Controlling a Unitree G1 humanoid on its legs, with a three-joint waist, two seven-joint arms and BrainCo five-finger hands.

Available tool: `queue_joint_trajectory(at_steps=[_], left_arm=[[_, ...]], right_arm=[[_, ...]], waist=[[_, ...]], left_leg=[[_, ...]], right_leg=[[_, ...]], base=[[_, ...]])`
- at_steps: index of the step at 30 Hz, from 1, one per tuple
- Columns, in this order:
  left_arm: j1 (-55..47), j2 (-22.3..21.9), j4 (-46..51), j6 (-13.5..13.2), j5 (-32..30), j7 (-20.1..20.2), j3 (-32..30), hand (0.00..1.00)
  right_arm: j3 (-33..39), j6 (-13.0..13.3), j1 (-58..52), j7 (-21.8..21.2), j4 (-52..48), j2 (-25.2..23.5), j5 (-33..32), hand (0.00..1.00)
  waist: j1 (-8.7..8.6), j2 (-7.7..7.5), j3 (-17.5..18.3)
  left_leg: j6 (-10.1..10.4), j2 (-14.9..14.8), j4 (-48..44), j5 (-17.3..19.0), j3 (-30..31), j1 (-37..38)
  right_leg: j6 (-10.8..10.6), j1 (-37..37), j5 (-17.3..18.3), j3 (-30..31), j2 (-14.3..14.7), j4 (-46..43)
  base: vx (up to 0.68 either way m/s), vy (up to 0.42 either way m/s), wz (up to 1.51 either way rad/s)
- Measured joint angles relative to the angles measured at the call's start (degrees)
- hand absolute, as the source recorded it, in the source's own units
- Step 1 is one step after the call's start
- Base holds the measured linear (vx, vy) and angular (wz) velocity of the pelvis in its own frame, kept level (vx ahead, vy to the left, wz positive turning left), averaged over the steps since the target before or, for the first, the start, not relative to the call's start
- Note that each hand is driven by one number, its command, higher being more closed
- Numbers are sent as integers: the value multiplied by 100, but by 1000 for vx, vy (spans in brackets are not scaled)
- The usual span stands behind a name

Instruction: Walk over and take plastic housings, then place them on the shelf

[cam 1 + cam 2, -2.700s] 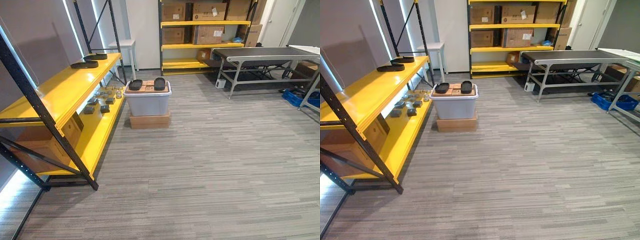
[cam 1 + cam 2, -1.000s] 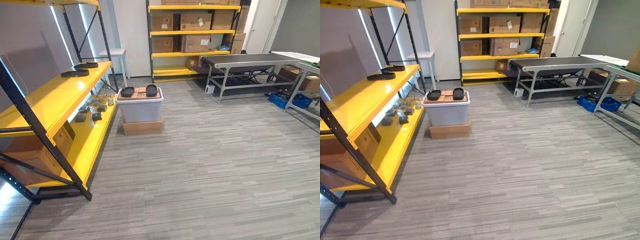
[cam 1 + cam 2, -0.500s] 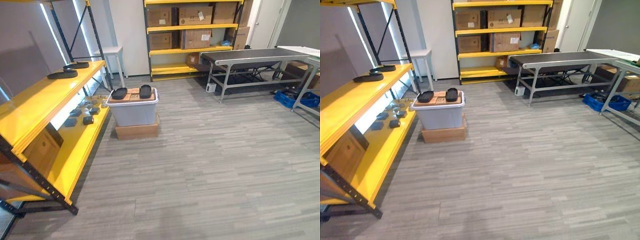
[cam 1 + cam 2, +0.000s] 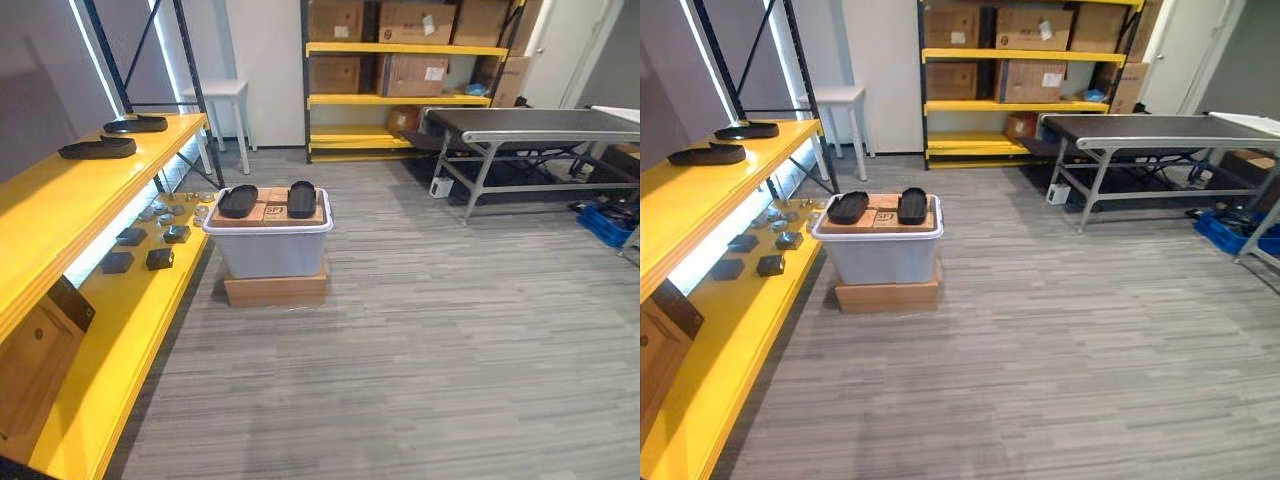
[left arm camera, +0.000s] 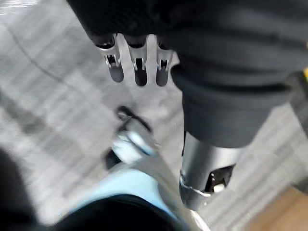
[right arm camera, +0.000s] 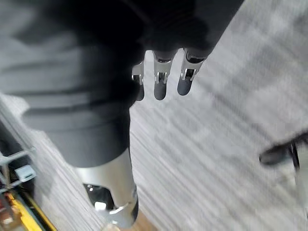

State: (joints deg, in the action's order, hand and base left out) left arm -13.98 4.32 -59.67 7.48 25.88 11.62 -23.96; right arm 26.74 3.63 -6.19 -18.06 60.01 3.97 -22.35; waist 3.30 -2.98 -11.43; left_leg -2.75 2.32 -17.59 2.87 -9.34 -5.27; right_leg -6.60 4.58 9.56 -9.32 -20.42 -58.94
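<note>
While two black plastic housings lie atop the grey bin just beside the yellow shelf, the left hand and right hand hang above the floor, fingers straight, holding nothing.

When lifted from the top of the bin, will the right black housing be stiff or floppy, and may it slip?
The right black housing looks like a shallow moulded shell: probably stiff and light. Its rounded, smooth-looking edges may slip from a loose grip. Lying flat on the bin, it should not roll.
</note>
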Motion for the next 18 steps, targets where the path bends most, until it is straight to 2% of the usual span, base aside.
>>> queue_joint_trajectory(at_steps=[1,2,3,4,5,6,7,8,9,10,11,12,13,14,15,16,18], left_arm=[[10,5,8,-2,9,2,103,0],[72,26,3,-2,20,-9,214,0],[167,73,1,-14,-17,-16,302,0],[250,87,-1,-17,-24,-23,304,0],[441,88,0,-3,-19,-24,303,0],[606,75,3,7,-7,-23,293,0],[680,73,3,11,1,-23,281,0],[760,25,42,44,60,-22,191,0],[757,-58,132,59,122,-23,91,0],[754,-132,133,79,110,-25,57,0],[742,-269,238,87,92,-84,-3,0],[757,-334,368,105,101,-113,-106,0],[760,-438,455,163,183,-121,-295,0],[720,-494,450,155,293,-134,-438,0],[712,-487,448,127,338,-134,-429,0],[710,-443,445,102,382,-136,-429,0],[707,-375,453,106,460,-120,-428,0]], right_arm=[[-98,-4,-37,17,8,-8,1,0],[-253,-16,-70,43,43,-22,-20,0],[-271,-29,-106,76,51,-31,-116,0],[-265,-31,-137,97,51,-16,-158,0],[-207,-32,-272,109,46,9,-158,0],[-161,-33,-413,107,49,-4,-154,0],[-129,-33,-497,106,49,-21,-149,0],[-55,-41,-641,109,52,-76,-135,0],[-31,-49,-684,110,46,-108,-134,0],[-20,-81,-680,112,0,-102,-137,0],[25,-121,-625,121,-91,-123,-140,0],[31,-143,-555,139,-106,-148,-137,0],[63,-199,-527,153,-243,-135,-85,0],[174,-231,-545,151,-287,-143,24,0],[248,-231,-540,148,-271,-139,58,0],[248,-226,-512,143,-256,-123,190,0],[261,-44,-341,107,-264,-42,240,0]], waist=[[-20,78,-10],[-132,160,-20],[-248,166,-22],[-263,171,-29],[-278,193,-50],[-282,191,-64],[-292,195,-72],[-398,208,-63],[-454,238,-38],[-460,327,6],[-475,396,98],[-496,448,72],[-508,622,3],[-518,717,-12],[-519,760,-28],[-478,774,-50],[-416,735,-46]], left_leg=[[-38,-27,143,26,52,198],[-68,-98,354,36,182,499],[-110,-170,498,88,263,727],[-107,-207,537,149,288,835],[-47,-278,551,309,376,1024],[46,-329,515,524,508,1184],[108,-359,475,657,564,1273],[207,-473,310,970,684,1434],[291,-591,251,1234,768,1627],[314,-691,238,1294,754,1694],[470,-793,-681,1401,621,1373],[490,-874,-1548,1381,559,1030],[614,-1046,-2845,833,548,665],[976,-1308,-3735,254,599,416],[1011,-1432,-4162,220,592,318],[990,-1591,-4654,238,440,154],[898,-1535,-4480,645,59,-273]], right_leg=[[11,-199,226,-148,101,52],[71,-543,557,-413,397,476],[114,-904,691,-602,697,1226],[124,-1092,693,-612,845,1641],[156,-1425,637,-596,1051,2442],[217,-1646,404,-549,1134,3219],[270,-1711,161,-540,1138,3482],[362,-1742,-314,-532,1144,3575],[741,-1727,-449,-547,1201,3214],[827,-1783,-204,-579,1263,3013],[964,-1857,157,-635,1312,2775],[1043,-1795,264,-683,1330,2700],[1105,-1491,503,-751,1454,2683],[1122,-1040,714,-852,1590,2808],[1126,-775,761,-878,1652,2935],[1125,-202,763,-876,1755,3357],[991,518,673,-805,1714,4129]], base=[[491,115,-8],[468,43,14],[459,-1,24],[474,-66,33],[486,-117,46],[493,-140,55],[526,-202,77],[600,-283,68],[781,-390,53],[700,-333,16],[568,-240,4],[546,-187,11],[777,-238,19],[760,-200,21],[725,-114,15],[547,-12,0],[548,29,-13]])
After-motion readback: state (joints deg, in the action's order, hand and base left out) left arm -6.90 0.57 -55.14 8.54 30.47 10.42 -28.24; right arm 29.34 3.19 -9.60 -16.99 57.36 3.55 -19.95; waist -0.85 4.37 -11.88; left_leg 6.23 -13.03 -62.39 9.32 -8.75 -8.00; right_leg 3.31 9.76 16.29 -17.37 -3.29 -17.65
